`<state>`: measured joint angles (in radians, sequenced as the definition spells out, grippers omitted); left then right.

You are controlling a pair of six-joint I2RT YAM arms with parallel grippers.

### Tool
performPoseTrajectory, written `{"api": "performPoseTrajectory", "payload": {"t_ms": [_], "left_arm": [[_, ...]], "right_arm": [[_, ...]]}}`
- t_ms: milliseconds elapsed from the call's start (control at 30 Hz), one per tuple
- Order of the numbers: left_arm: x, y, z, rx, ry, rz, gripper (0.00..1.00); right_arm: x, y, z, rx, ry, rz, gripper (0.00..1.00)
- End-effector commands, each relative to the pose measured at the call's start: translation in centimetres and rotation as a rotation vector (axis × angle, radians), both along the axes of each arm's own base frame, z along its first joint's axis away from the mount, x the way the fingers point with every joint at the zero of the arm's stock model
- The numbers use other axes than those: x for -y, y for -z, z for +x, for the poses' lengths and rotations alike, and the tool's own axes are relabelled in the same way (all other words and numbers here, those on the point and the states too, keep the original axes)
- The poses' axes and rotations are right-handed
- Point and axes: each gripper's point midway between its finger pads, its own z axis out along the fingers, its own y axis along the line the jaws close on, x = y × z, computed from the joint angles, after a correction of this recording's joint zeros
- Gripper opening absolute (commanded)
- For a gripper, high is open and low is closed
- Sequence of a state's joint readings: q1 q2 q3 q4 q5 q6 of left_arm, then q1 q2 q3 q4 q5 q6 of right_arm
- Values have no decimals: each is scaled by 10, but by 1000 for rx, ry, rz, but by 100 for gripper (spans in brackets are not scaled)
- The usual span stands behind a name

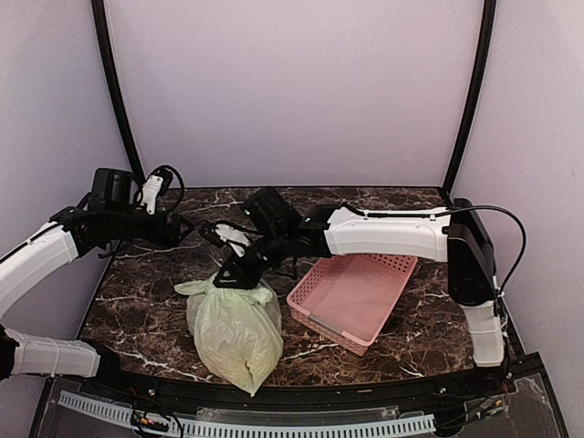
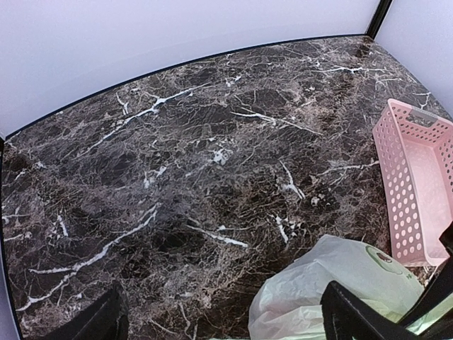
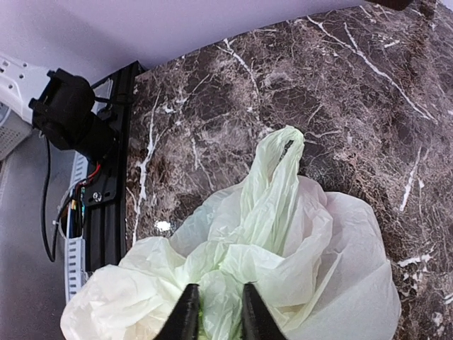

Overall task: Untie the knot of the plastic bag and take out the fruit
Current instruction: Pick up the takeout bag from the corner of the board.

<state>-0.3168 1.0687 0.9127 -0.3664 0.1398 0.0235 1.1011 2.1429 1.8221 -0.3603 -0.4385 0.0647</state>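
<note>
The pale yellow-green plastic bag [image 1: 234, 336] lies tied on the marble table near its front edge. My right gripper [image 1: 234, 274] reaches down onto its top. In the right wrist view the two black fingers stand close together, with a fold of the bag [image 3: 311, 262] pinched between them right at the knot [image 3: 233, 258]. One handle end [image 3: 277, 180] sticks up beyond it. The fruit is hidden inside the bag. My left gripper [image 1: 180, 228] hovers open, left of and behind the bag [image 2: 318, 283], its fingertips [image 2: 106, 320] wide apart over bare marble and holding nothing.
A pink slotted basket [image 1: 351, 292] stands just right of the bag, also seen as the pink basket [image 2: 417, 184] at the right edge of the left wrist view. The right arm spans above the basket. Purple walls and black frame posts close in the table.
</note>
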Motion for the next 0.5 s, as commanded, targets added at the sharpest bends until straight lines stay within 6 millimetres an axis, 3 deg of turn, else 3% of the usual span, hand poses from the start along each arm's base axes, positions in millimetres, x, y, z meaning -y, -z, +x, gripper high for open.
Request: {"api": "performPoseTrajectory", "payload": {"t_ms": [0, 100, 267, 467], "left_arm": [[-4, 7, -1, -9, -3, 21, 94], [-4, 6, -1, -6, -5, 21, 94], [-6, 2, -1, 12, -16, 22, 94], [-8, -11, -4, 62, -23, 3, 94]], "right_arm": [[-6, -5, -2, 5, -10, 42, 11], [-6, -9, 0, 13, 0, 58, 0], [-4, -18, 8, 38, 46, 83, 0], [5, -49, 50, 135, 247, 144, 0]]}}
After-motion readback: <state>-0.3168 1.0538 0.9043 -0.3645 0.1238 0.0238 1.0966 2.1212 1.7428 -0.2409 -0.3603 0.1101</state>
